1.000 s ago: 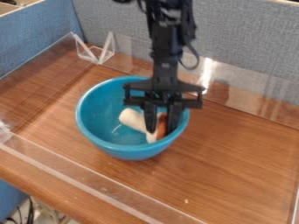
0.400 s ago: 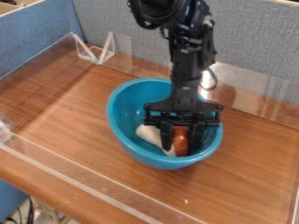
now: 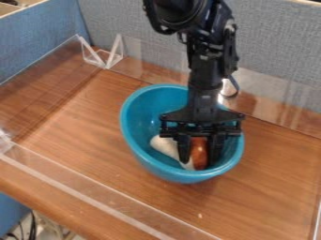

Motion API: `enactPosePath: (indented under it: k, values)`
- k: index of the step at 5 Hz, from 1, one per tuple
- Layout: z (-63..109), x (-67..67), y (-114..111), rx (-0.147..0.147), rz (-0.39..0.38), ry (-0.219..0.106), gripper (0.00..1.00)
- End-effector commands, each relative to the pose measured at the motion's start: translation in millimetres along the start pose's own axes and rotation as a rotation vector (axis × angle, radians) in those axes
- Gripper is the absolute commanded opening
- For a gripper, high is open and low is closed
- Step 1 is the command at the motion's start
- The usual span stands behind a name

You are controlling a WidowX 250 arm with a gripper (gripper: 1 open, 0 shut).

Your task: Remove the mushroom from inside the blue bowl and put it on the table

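A white wire stand (image 3: 103, 56) is at the far left, well apart from the claw, up against the place where the blue side panel (image 3: 40, 33) meets the grey back panel (image 3: 269, 47). The blue panel runs along the left edge, and the grey one stretches behind the claw and past it to the right. A low clear wall (image 3: 88, 195) crosses in front, on the near left side of the claw, and below it, in the corner, some cables (image 3: 41, 227) show. The brown wood-grain table (image 3: 63, 108) spreads out to the left of the claw.

Next comes the blue bowl (image 3: 141, 155), sitting on the table around and beneath the claw; its left side is bare inside. Just to the left of the claw's fingertips, down in the bowl, lies the mushroom (image 3: 166, 146), its pale stem pointing away to the left and its reddish-brown cap right at the fingertips. The black claw (image 3: 208, 150) reaches down into the bowl from above, over its right half, with one finger on each side of the cap. The fingers stand a little apart with the cap between them; whether they grip it firmly I cannot tell. The black arm (image 3: 207, 61) rises straight above the claw. To the right of the claw, beyond the bowl's rim, more of the wooden table shows, with a shiny patch behind.
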State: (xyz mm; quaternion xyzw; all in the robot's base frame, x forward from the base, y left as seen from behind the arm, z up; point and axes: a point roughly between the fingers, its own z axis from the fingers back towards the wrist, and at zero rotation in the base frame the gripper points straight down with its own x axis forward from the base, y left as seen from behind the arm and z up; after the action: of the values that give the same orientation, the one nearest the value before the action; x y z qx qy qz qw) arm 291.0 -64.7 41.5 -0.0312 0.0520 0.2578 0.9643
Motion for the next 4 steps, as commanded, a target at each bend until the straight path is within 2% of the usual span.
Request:
enactPosePath:
  k: [1,3,4]
  values:
    - [14.8,3.6,-2,-0.026,0.017,-0.024,0.00]
    - [24.6,8.3,28,-0.031,0.019,-0.026,0.00]
    - [22.0,16.1,24,-0.026,-0.012,-0.024,0.00]
